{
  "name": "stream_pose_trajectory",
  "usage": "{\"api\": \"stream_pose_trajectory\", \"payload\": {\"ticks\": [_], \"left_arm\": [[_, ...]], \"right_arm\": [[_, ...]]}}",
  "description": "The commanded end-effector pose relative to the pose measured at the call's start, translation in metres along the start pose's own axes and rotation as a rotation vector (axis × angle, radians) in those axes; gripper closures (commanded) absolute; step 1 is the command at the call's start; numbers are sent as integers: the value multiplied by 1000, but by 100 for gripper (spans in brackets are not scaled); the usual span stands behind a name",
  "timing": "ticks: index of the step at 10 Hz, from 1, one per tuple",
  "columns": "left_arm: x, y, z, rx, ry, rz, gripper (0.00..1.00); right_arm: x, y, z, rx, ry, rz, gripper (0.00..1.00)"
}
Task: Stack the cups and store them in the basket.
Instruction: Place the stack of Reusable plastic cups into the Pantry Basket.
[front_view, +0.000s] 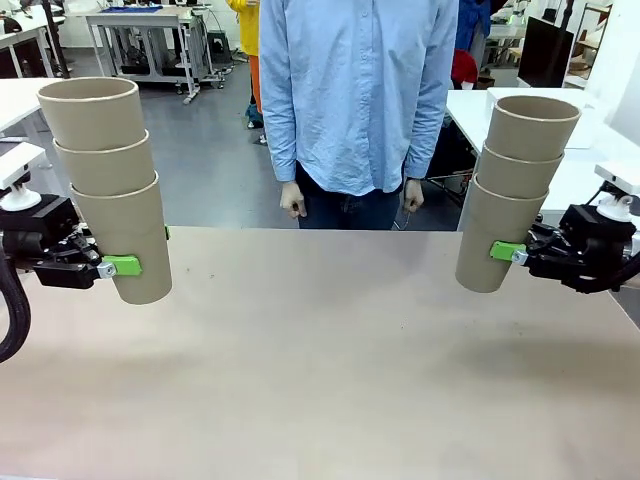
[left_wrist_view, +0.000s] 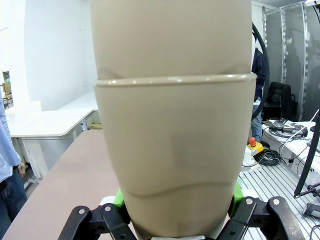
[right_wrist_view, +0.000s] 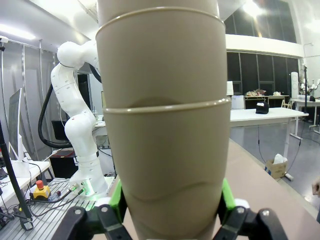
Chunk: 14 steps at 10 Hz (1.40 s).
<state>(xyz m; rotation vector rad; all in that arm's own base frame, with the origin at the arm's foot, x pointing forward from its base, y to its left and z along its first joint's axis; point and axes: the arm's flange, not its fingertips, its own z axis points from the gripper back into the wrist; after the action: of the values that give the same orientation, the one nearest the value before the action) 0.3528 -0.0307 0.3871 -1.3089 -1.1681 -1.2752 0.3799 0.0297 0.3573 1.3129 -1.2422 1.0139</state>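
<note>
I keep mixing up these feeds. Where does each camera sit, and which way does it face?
Front view: fixed between the arms, facing across the table at the person; left end effector and right end effector each grip a cup stack.
Left wrist view: on the left wrist, facing the left stack; its green pads show.
Right wrist view: on the right wrist, facing the right stack; pads too.
Shared: both stacks, front and wrist.
</note>
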Motion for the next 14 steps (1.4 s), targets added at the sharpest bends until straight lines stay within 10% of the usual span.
{"api": "stream_pose_trajectory", "payload": {"ticks": [1,14], "left_arm": [[3,0,0,0,-9,-1,17],[3,0,0,0,-9,-1,17]], "right_arm": [[4,0,-1,-5,-10,10,13],[4,0,-1,-5,-10,10,13]]}}
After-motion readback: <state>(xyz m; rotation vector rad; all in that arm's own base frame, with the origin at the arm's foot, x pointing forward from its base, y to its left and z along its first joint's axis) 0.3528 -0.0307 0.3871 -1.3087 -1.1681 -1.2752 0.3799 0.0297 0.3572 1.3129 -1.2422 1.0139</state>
